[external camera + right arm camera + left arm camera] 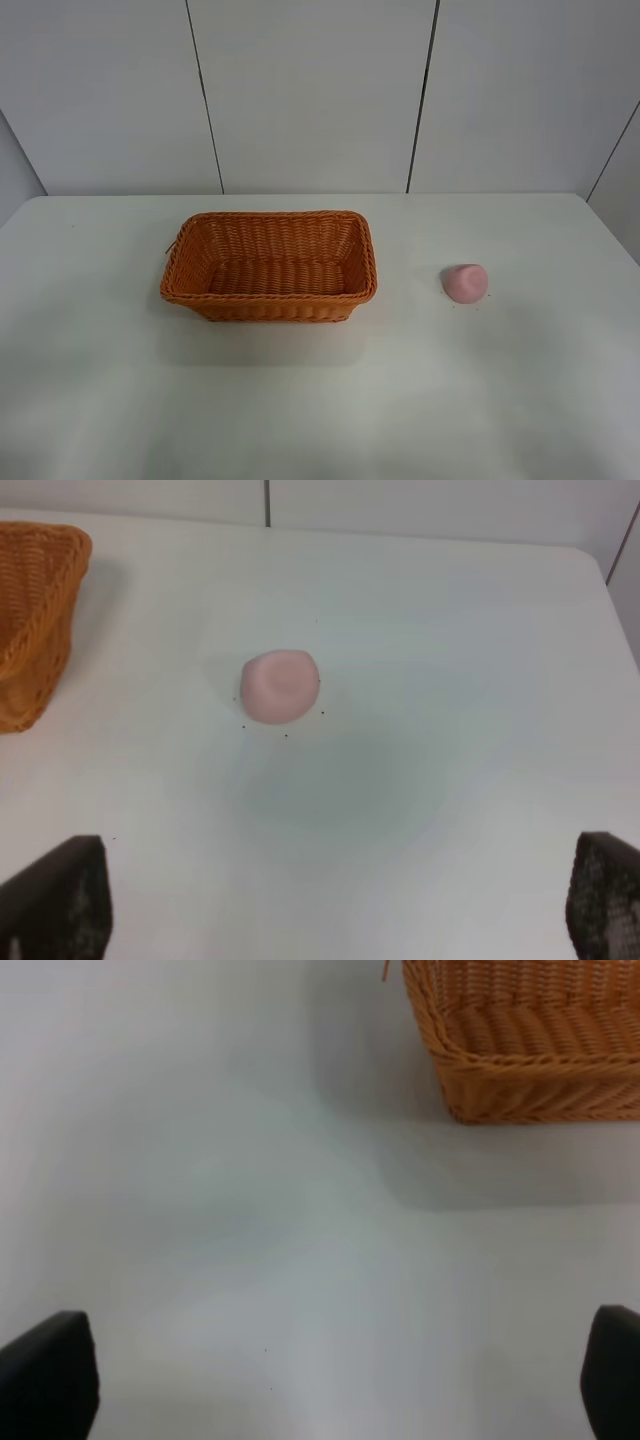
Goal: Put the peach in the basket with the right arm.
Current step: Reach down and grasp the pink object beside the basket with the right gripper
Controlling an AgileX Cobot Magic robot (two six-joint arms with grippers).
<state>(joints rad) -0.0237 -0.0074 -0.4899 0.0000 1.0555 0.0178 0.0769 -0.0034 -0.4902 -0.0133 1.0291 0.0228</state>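
Note:
The pink peach (465, 282) lies on the white table to the right of the orange-brown woven basket (270, 265), a clear gap between them. The basket holds nothing. No arm shows in the exterior high view. In the right wrist view the peach (280, 685) sits well ahead of my right gripper (335, 905), whose black fingertips (60, 895) stand wide apart with nothing between them; a corner of the basket (35, 620) shows at the edge. My left gripper (330, 1380) is open too, its fingertips (50, 1370) spread over bare table short of the basket (530, 1045).
The white table (320, 400) spreads wide around both objects. A pale panelled wall (310, 90) rises behind its far edge. The table's right edge lies well beyond the peach.

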